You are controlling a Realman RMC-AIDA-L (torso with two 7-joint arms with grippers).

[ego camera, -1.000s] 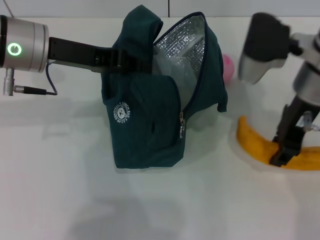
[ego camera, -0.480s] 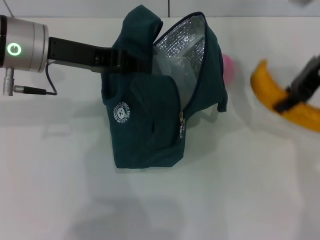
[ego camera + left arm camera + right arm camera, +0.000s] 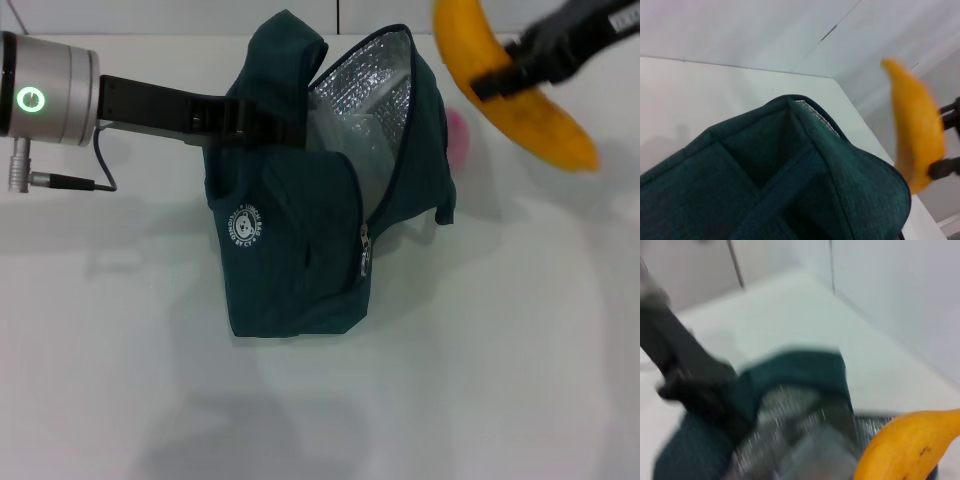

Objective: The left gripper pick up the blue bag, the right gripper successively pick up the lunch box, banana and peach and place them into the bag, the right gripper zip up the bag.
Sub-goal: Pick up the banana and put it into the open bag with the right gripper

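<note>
Banana (image 3: 515, 85) has risen from table level to above the blue bag's (image 3: 300, 240) rim, clamped in the right gripper (image 3: 510, 68). Head view: it hangs at two o'clock from the foil-lined opening, long axis slanting; left gripper (image 3: 255, 118) grips the bag's top; peach (image 3: 457, 135) behind. Left wrist view: banana (image 3: 917, 135) beside the rim. Right wrist view: the opening lies just beyond the banana (image 3: 905, 450).

round white logo (image 3: 245, 224) on the blue bag (image 3: 300, 260) front, left of its zipper pull, ring lettering too small to read, no other text
</note>
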